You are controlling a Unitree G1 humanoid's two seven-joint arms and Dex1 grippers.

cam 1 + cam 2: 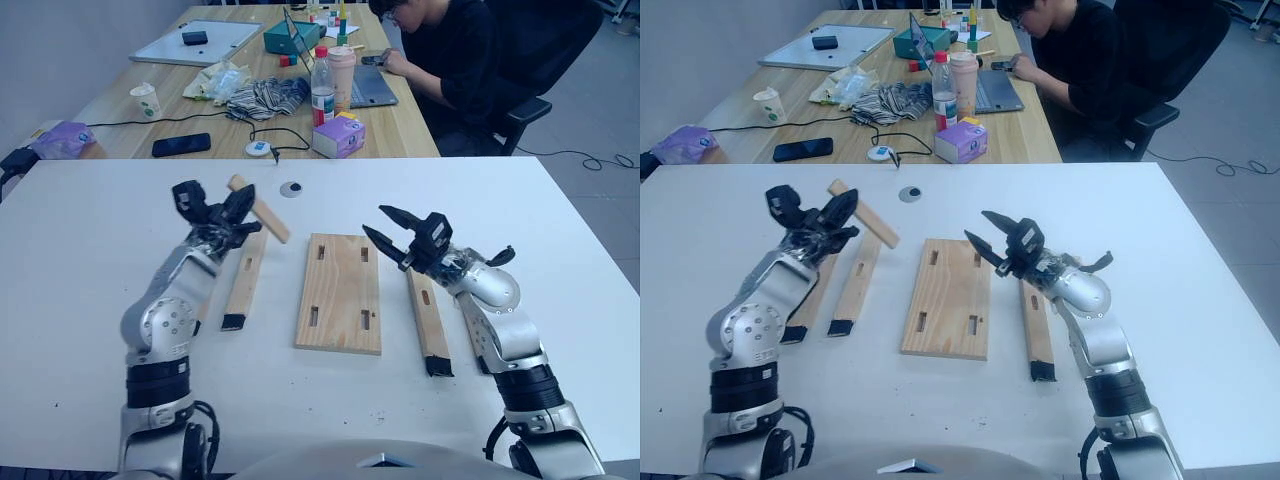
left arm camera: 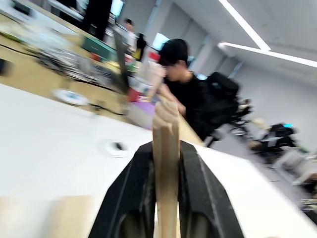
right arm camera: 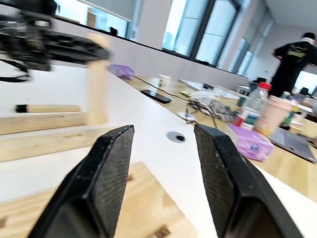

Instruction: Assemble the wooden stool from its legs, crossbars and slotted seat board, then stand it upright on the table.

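- I am looking over the wide white table (image 1: 90,230). Bare surface is stretching left of the left arm, right of the right arm, and along the far edge.
- The flat rectangular slotted seat board of pale wood (image 1: 340,292) is lying in the middle of the table, with its long side running near to far.
- The left gripper (image 1: 240,208) is hovering above the table, left of the board's far end. It is clamped on a short pale wooden crossbar (image 1: 270,222), which is slanting off the surface.
- The right gripper (image 1: 373,219) is hanging over the board's far right corner with its fingers spread apart and nothing between them.
- A long pale wooden leg with a black tip (image 1: 245,280) is lying just left of the board.
- A matching black-tipped leg (image 1: 430,320) is lying just right of the board, partly under the right arm.
- A round grey cable port (image 1: 291,189) is sitting in the table, far of the board.
- On the wooden desk (image 1: 120,125) beyond, a white paper cup (image 1: 146,100), a clear plastic bottle (image 1: 322,88) and a purple box (image 1: 339,136) are standing well apart from my work. I cannot tell what they are holding.
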